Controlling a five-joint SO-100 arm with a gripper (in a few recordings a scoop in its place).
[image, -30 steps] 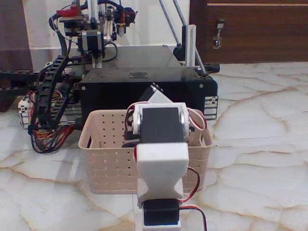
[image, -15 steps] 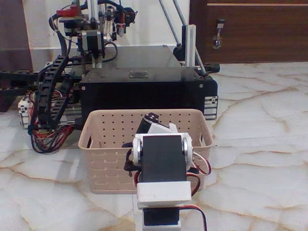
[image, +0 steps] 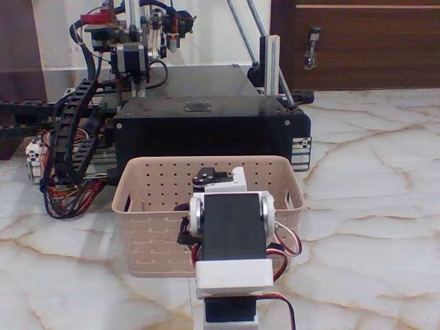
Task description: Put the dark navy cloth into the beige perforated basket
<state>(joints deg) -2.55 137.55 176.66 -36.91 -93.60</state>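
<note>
Lately my arm [image: 232, 237] has folded lower: a second ago my upper servo block stood high in front of the beige perforated basket [image: 148, 223], and since then it has sunk, so its black face now covers the basket's near wall right of middle. Over the last half second the change is small: my wrist part [image: 221, 180], which leaned tilted inside the basket, now sits more level and a little nearer the basket's back wall.

I read this as the lowering stage of the drop, with my tool reaching down into the basket from the near side. My tool itself hangs below the wrist, behind my own arm, so I cannot tell whether it is wide, narrow or gripping anything.

As for the dark navy cloth, I cannot make it out. The basket's left half looks bare as far as its rim lets me see, and nothing dark lies on the marble floor beside the basket. My guess is that the cloth is at my tool, inside the basket and behind my arm, either held or just let go.

Behind the basket stands the big black machine box [image: 206, 134], untouched.
</note>
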